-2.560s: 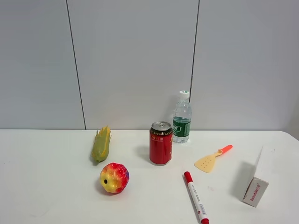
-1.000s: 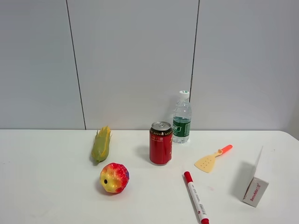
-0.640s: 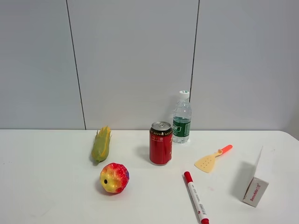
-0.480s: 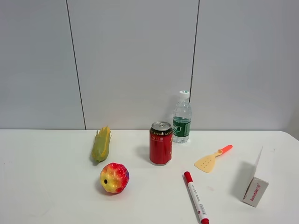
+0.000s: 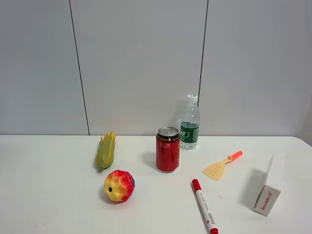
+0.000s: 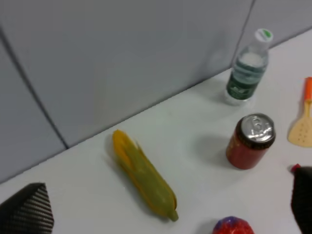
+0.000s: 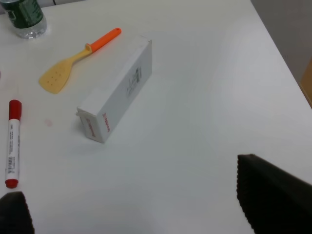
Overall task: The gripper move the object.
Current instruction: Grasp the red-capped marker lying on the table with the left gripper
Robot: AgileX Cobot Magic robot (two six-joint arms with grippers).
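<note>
The white marker pen (image 5: pixel 204 206) with a red cap lies flat on the white table (image 5: pixel 48 195), at the front, right of centre. It also shows in the right wrist view (image 7: pixel 12 141). No arm or gripper appears in the exterior high view. In the left wrist view my left gripper (image 6: pixel 165 207) is open and empty, with only its black fingertips (image 6: pixel 27 209) at the frame edges. In the right wrist view my right gripper (image 7: pixel 139 195) is open and empty above bare table, with the marker off to one side beyond a fingertip (image 7: pixel 268 190).
A red can (image 5: pixel 167 149) stands mid-table with a water bottle (image 5: pixel 189 123) behind it. A corn cob (image 5: pixel 105 150) and a red-yellow ball (image 5: pixel 119 185) lie at the left. A yellow spatula (image 5: pixel 222 165) and a white box (image 5: pixel 267 192) are right of the marker.
</note>
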